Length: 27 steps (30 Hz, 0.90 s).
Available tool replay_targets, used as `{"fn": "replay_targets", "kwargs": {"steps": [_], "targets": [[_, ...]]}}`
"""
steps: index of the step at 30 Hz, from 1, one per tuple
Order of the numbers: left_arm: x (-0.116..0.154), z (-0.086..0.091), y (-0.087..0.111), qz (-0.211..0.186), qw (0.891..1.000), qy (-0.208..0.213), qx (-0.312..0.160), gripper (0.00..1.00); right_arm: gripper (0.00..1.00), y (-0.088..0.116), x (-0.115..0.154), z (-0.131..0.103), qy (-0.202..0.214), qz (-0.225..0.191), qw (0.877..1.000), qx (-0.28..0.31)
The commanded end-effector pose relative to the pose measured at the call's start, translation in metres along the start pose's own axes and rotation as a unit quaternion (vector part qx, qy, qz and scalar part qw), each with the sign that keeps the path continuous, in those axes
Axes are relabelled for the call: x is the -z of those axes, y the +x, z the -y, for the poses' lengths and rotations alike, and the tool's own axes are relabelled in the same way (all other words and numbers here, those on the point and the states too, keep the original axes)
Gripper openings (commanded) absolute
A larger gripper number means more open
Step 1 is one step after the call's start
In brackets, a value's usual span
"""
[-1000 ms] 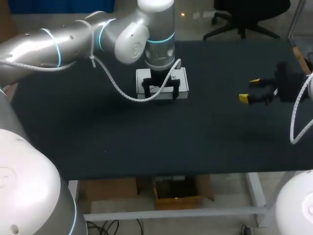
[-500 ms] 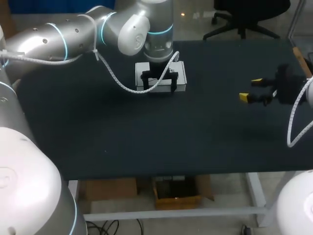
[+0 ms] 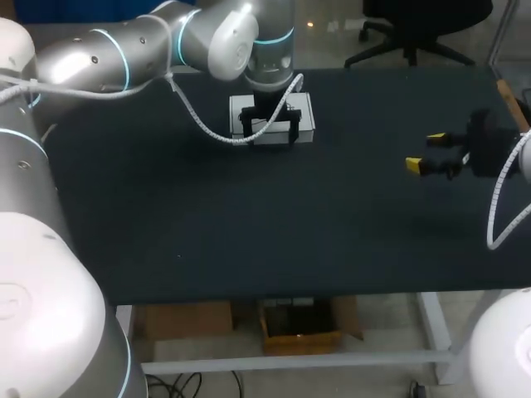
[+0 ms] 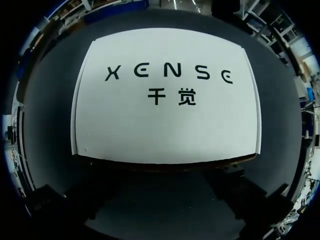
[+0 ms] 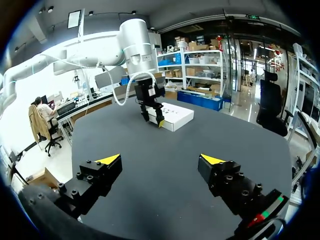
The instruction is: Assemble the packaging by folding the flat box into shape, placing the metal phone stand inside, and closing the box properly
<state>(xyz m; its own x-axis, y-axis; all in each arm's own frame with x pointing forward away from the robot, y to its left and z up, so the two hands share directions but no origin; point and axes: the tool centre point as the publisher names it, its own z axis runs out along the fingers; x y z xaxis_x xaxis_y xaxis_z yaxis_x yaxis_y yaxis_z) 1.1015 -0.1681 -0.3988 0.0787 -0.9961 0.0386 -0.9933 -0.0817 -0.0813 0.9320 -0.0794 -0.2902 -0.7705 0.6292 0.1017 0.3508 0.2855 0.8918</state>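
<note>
Black table (image 3: 249, 232) with the white box (image 3: 305, 116) sitting flat right by my left gripper (image 3: 270, 137). Its fingers are spread wide down beside the box and aren't pinching anything. Right gripper (image 5: 161, 159) is wide open too, holding nothing, and the box is well out ahead of it.

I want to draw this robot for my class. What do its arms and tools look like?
Draw the left arm as fat, shiny silver tubes with light blue rings at the joints and a curly white cable along it. The left tool is black. The right tool is black and blocky, with two bright yellow tips and a second white cable behind it.
</note>
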Motion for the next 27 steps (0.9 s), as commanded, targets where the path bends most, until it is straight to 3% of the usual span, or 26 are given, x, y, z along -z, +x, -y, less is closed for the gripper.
{"fn": "replay_targets", "kwargs": {"steps": [1,8,14,19,27], "targets": [[-0.004,0.017,0.006,0.005,1.000,-0.019,-0.001,1.00,1.00,0.000,0.001,0.001,-0.002,-0.001,1.000,0.000],[0.000,0.034,0.003,0.006,1.000,-0.012,0.001,1.00,1.00,0.000,0.001,0.001,-0.002,-0.001,1.000,0.000],[0.007,0.032,0.001,-0.007,1.000,0.003,-0.008,1.00,1.00,0.000,0.001,0.001,-0.002,-0.001,1.000,0.000],[0.016,0.005,-0.005,-0.024,0.999,0.035,-0.031,1.00,1.00,0.000,0.001,0.001,-0.002,-0.001,1.000,0.000],[0.042,-0.060,-0.031,-0.073,0.983,0.147,-0.088,1.00,1.00,0.000,0.001,0.001,-0.002,-0.001,1.000,0.000]]}}
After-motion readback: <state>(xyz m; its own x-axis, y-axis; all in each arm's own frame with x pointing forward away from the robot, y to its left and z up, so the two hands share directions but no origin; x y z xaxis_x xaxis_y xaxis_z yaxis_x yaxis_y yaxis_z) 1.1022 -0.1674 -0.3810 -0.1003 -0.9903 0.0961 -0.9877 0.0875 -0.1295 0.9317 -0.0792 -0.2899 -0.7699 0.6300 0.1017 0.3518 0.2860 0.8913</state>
